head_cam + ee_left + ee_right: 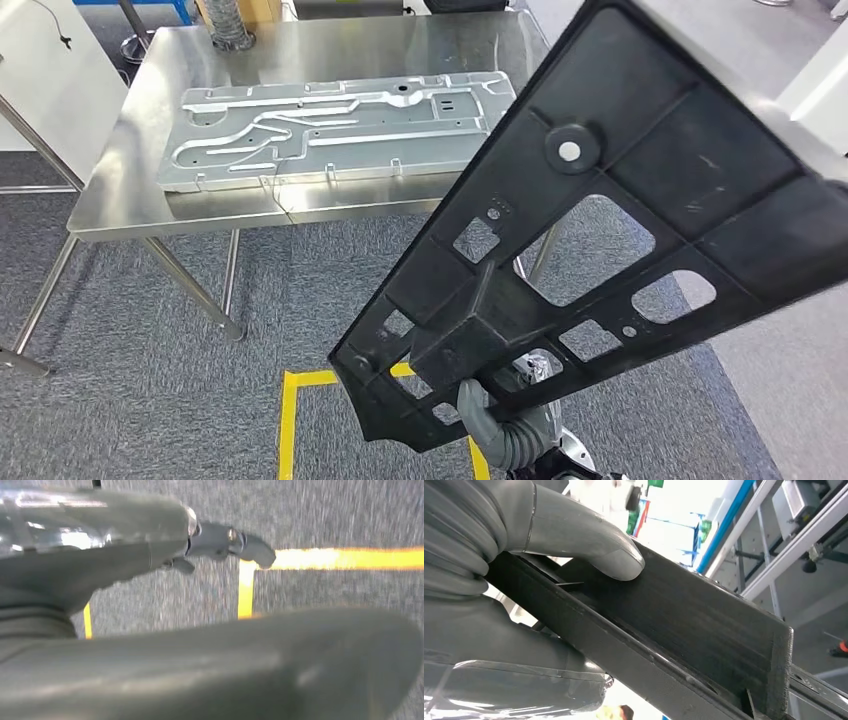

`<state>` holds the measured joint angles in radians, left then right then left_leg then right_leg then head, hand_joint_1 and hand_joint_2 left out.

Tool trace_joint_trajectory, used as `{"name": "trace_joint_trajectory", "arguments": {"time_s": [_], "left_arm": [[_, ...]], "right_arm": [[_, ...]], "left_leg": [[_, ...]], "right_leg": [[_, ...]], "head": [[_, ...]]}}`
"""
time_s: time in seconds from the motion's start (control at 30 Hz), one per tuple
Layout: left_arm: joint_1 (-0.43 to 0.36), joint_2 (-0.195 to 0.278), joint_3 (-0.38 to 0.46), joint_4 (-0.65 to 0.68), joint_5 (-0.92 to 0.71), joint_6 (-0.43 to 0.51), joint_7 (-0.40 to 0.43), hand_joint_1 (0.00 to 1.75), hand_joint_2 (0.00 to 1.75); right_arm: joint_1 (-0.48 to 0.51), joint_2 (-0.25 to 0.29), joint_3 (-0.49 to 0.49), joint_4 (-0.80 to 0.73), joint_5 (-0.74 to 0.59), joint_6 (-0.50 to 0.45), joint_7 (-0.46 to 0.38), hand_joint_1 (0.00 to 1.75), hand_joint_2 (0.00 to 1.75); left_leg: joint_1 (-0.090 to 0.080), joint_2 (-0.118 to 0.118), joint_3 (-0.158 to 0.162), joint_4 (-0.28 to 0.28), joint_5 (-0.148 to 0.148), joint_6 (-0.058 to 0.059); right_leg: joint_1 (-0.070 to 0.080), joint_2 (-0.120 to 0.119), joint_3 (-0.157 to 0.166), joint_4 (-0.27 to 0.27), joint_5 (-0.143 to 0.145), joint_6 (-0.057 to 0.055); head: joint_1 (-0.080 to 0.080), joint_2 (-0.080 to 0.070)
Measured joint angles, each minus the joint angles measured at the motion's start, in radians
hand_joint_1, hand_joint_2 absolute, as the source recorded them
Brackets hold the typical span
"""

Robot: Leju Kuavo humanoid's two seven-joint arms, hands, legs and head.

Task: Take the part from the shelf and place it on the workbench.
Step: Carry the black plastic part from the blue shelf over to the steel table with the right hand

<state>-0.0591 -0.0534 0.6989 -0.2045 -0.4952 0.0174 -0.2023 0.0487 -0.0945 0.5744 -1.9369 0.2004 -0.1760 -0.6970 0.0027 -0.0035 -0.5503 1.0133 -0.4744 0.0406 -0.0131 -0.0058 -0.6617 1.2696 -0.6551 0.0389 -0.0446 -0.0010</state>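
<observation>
A large black ribbed plastic part with several cut-outs slants across the right of the head view, its low end near me. My right hand grips that low end from beneath. In the right wrist view its thumb presses on the part's flat side, with the fingers behind the edge. The steel workbench stands ahead to the left, apart from the part. My left hand hangs over the carpet and holds nothing, with one finger stretched out away from the thumb.
A stamped silver metal panel covers part of the workbench top. A ribbed hose stands at its back edge. A yellow tape square marks the grey carpet before the bench. White equipment stands at the right.
</observation>
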Motion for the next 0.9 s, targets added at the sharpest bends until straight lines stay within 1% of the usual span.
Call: {"name": "trace_joint_trajectory", "arguments": {"time_s": [0.03, 0.1, 0.13, 0.17, 0.2, 0.27, 0.3, 0.33, 0.37, 0.43, 0.47, 0.5, 0.53, 0.57, 0.6, 0.63, 0.67, 0.7, 0.73, 0.77, 0.8, 0.83, 0.87, 0.9], "left_arm": [[0.001, -0.001, 0.001, 0.0, 0.0, 0.0, 0.0, 0.0, 0.0], [0.003, -0.003, 0.004, 0.001, 0.0, 0.0, -0.001, 0.0, 0.0], [0.003, -0.004, 0.005, 0.001, 0.0, 0.001, -0.002, 0.0, 0.0], [0.003, -0.004, 0.006, 0.001, 0.0, 0.001, -0.004, 0.0, 0.0], [0.002, -0.005, 0.007, 0.002, 0.0, 0.0, -0.006, 0.0, 0.0], [0.001, -0.003, 0.008, 0.002, -0.005, -0.005, -0.011, 0.0, 0.0], [0.0, -0.002, 0.008, 0.001, -0.008, -0.009, -0.014, 0.0, 0.0], [-0.001, -0.001, 0.009, 0.001, -0.011, -0.013, -0.016, 0.0, 0.0], [-0.002, -0.001, 0.009, 0.001, -0.012, -0.017, -0.018, 0.0, 0.0], [-0.002, 0.001, 0.01, 0.001, -0.015, -0.022, -0.018, 0.0, 0.0], [0.0, 0.002, 0.01, 0.001, -0.016, -0.023, -0.018, 0.0, 0.0], [0.001, 0.004, 0.011, 0.001, -0.018, -0.023, -0.018, 0.0, 0.0], [0.002, 0.004, 0.012, 0.001, -0.019, -0.023, -0.018, 0.0, 0.0], [0.003, 0.005, 0.013, 0.001, -0.019, -0.023, -0.017, 0.0, 0.0], [0.005, 0.005, 0.016, 0.001, -0.018, -0.023, -0.017, 0.0, 0.0], [0.006, 0.005, 0.018, 0.001, -0.017, -0.022, -0.017, 0.0, 0.0], [0.007, 0.005, 0.021, 0.001, -0.015, -0.022, -0.017, 0.0, 0.0], [0.008, 0.006, 0.024, 0.001, -0.013, -0.021, -0.018, 0.0, 0.0], [0.008, 0.006, 0.026, 0.001, -0.012, -0.021, -0.018, 0.0, 0.0], [0.009, 0.006, 0.027, 0.001, -0.011, -0.021, -0.019, 0.0, 0.0], [0.009, 0.005, 0.029, 0.001, -0.011, -0.021, -0.019, 0.0, 0.0], [0.009, 0.005, 0.031, 0.001, -0.01, -0.021, -0.02, 0.0, 0.0], [0.008, 0.005, 0.033, 0.001, -0.009, -0.022, -0.021, 0.0, 0.0], [0.007, 0.006, 0.037, 0.001, -0.008, -0.022, -0.022, 0.0, 0.0]], "right_arm": [[0.003, -0.001, 0.001, -0.005, 0.007, -0.01, 0.0, 1.75, 1.75], [0.01, -0.003, 0.005, -0.019, 0.016, -0.026, 0.0, 1.75, 1.75], [0.014, -0.006, 0.008, -0.025, 0.019, -0.035, 0.0, 1.75, 1.75], [0.016, -0.008, 0.011, -0.032, 0.02, -0.044, 0.0, 1.75, 1.75], [0.016, -0.011, 0.016, -0.039, 0.018, -0.054, 0.0, 1.75, 1.75], [0.003, -0.016, 0.023, -0.05, 0.01, -0.072, 0.0, 1.75, 1.75], [-0.009, -0.018, 0.025, -0.053, 0.002, -0.078, 0.0, 1.75, 1.75], [-0.022, -0.02, 0.026, -0.053, -0.006, -0.078, 0.0, 1.75, 1.75], [-0.034, -0.022, 0.026, -0.053, -0.014, -0.074, 0.0, 1.75, 1.75], [-0.052, -0.026, 0.026, -0.053, -0.026, -0.06, 0.0, 1.75, 1.75], [-0.057, -0.027, 0.026, -0.053, -0.028, -0.054, 0.0, 1.75, 1.75], [-0.059, -0.028, 0.026, -0.053, -0.029, -0.049, 0.0, 1.75, 1.75], [-0.062, -0.029, 0.026, -0.053, -0.029, -0.046, 0.0, 1.75, 1.75], [-0.065, -0.03, 0.026, -0.053, -0.029, -0.042, 0.0, 1.75, 1.75], [-0.07, -0.03, 0.026, -0.053, -0.029, -0.04, 0.0, 1.75, 1.75], [-0.076, -0.03, 0.026, -0.053, -0.026, -0.04, 0.0, 1.75, 1.75], [-0.083, -0.031, 0.026, -0.053, -0.023, -0.042, 0.0, 1.75, 1.75], [-0.089, -0.032, 0.026, -0.053, -0.02, -0.046, 0.0, 1.75, 1.75], [-0.093, -0.032, 0.026, -0.054, -0.018, -0.051, 0.0, 1.75, 1.75], [-0.098, -0.033, 0.026, -0.055, -0.017, -0.056, 0.0, 1.75, 1.75], [-0.102, -0.034, 0.026, -0.058, -0.017, -0.061, 0.0, 1.75, 1.75], [-0.106, -0.034, 0.026, -0.06, -0.017, -0.065, 0.0, 1.75, 1.75], [-0.109, -0.035, 0.026, -0.062, -0.017, -0.069, 0.0, 1.75, 1.75], [-0.112, -0.035, 0.026, -0.063, -0.017, -0.071, 0.0, 1.75, 1.75]], "left_leg": [[-0.001, -0.002, 0.017, 0.0, -0.012, -0.001], [-0.003, -0.004, 0.047, 0.002, -0.038, -0.006], [-0.004, -0.006, 0.057, 0.003, -0.05, -0.011], [-0.005, -0.006, 0.065, 0.003, -0.06, -0.017], [-0.007, -0.007, 0.073, 0.006, -0.063, -0.023], [-0.006, -0.006, 0.077, 0.022, -0.062, -0.035], [-0.006, -0.005, 0.069, 0.048, -0.06, -0.04], [-0.004, -0.004, 0.046, 0.09, -0.068, -0.044], [-0.001, -0.003, 0.012, 0.143, -0.085, -0.048], [0.004, -0.003, -0.069, 0.248, -0.134, -0.055], [0.006, -0.003, -0.099, 0.271, -0.15, -0.058], [0.007, -0.003, -0.115, 0.266, -0.147, -0.06], [0.008, -0.003, -0.118, 0.232, -0.121, -0.062], [0.009, -0.002, -0.11, 0.177, -0.074, -0.062], [0.008, -0.001, -0.102, 0.117, -0.017, -0.06], [0.006, 0.0, -0.095, 0.069, 0.022, -0.055], [0.004, 0.001, -0.091, 0.039, 0.051, -0.049], [0.001, 0.001, -0.09, 0.026, 0.059, -0.042], [0.0, 0.0, -0.086, 0.022, 0.055, -0.034], [0.001, -0.002, -0.079, 0.017, 0.056, -0.028], [0.003, -0.003, -0.07, 0.011, 0.052, -0.022], [0.004, -0.004, -0.059, 0.006, 0.049, -0.016], [0.004, -0.004, -0.049, 0.002, 0.043, -0.011], [0.003, -0.004, -0.039, 0.0, 0.036, -0.007]], "right_leg": [[0.0, 0.0, -0.002, -0.04, 0.026, -0.001], [0.005, 0.001, 0.008, -0.157, 0.145, -0.011], [0.008, 0.002, 0.013, -0.198, 0.192, -0.018], [0.011, 0.003, 0.015, -0.222, 0.224, -0.025], [0.013, 0.005, 0.018, -0.228, 0.228, -0.031], [0.009, 0.008, 0.039, -0.238, 0.221, -0.043], [0.007, 0.009, 0.051, -0.245, 0.216, -0.049], [0.005, 0.01, 0.063, -0.25, 0.211, -0.053], [0.004, 0.009, 0.073, -0.253, 0.205, -0.056], [0.004, 0.01, 0.091, -0.255, 0.188, -0.059], [0.004, 0.01, 0.101, -0.255, 0.179, -0.058], [0.003, 0.011, 0.113, -0.255, 0.169, -0.057], [0.003, 0.011, 0.127, -0.255, 0.158, -0.055], [0.002, 0.011, 0.142, -0.255, 0.147, -0.052], [0.002, 0.01, 0.155, -0.254, 0.136, -0.048], [0.003, 0.01, 0.164, -0.255, 0.127, -0.044], [0.003, 0.011, 0.168, -0.258, 0.121, -0.038], [0.004, 0.011, 0.171, -0.259, 0.118, -0.031], [0.005, 0.012, 0.172, -0.259, 0.119, -0.025], [0.004, 0.012, 0.169, -0.25, 0.121, -0.018], [0.004, 0.011, 0.16, -0.225, 0.126, -0.012], [0.003, 0.011, 0.138, -0.186, 0.125, -0.008], [0.002, 0.011, 0.103, -0.129, 0.115, -0.005], [0.001, 0.011, 0.061, -0.068, 0.093, -0.003]], "head": [[0.0, 0.0], [0.0, 0.0], [0.0, 0.0], [0.0, 0.0], [0.0, 0.0], [0.0, 0.0], [0.0, 0.0], [0.0, 0.0], [0.0, 0.0], [0.0, 0.0], [0.0, 0.0], [0.0, 0.0], [0.0, 0.0], [0.0, 0.0], [0.0, 0.0], [0.0, 0.0], [0.0, 0.0], [0.0, 0.0], [0.0, 0.0], [0.0, 0.0], [0.0, 0.0], [0.0, 0.0], [0.0, 0.0], [0.0, 0.0]]}}
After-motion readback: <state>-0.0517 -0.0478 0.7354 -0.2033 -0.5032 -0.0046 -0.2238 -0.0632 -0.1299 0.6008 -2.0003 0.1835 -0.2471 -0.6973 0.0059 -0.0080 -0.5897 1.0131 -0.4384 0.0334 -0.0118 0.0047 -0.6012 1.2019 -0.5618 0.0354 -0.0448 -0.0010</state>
